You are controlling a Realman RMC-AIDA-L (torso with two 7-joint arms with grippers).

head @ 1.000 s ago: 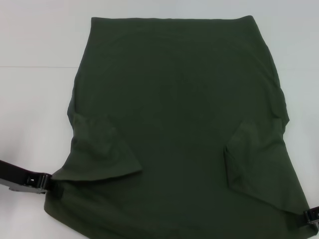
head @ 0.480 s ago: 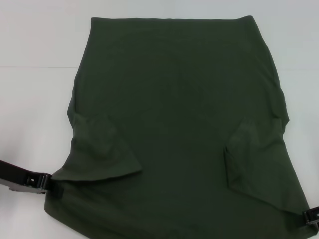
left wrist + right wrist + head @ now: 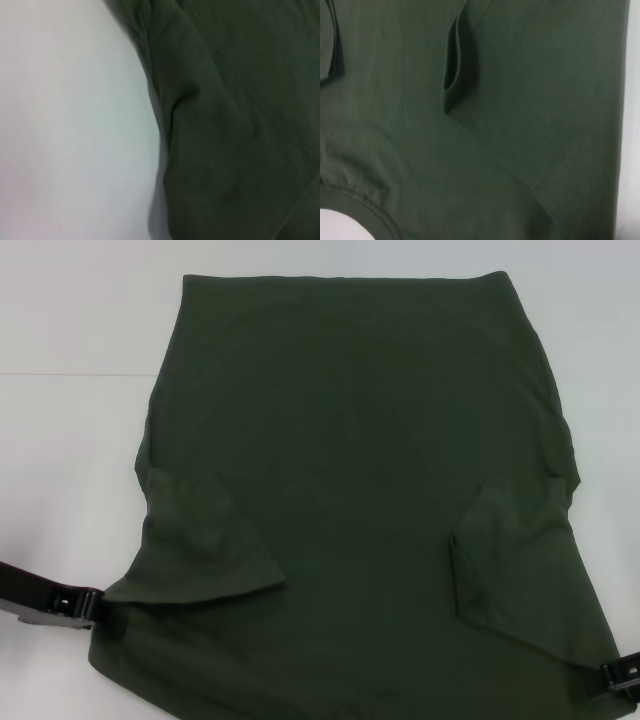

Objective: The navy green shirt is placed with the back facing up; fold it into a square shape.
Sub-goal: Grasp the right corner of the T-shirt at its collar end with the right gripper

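Observation:
The navy green shirt (image 3: 360,470) lies flat on the white table, plain side up. Its two sleeves are folded inward: one (image 3: 205,550) on the left, one (image 3: 500,560) on the right. My left gripper (image 3: 100,613) sits at the shirt's near left corner, touching its edge. My right gripper (image 3: 612,674) sits at the near right corner, at the frame edge. The left wrist view shows the shirt's rumpled edge (image 3: 240,125) on the table. The right wrist view shows the shirt (image 3: 495,125), a sleeve fold and the collar rim (image 3: 365,215).
The white table (image 3: 70,440) shows to the left, right and beyond the shirt. A faint seam line (image 3: 60,374) crosses it at the far left. Nothing else lies on it.
My right gripper has shifted slightly down and inward at the shirt's near right corner. The left gripper and the shirt have not moved.

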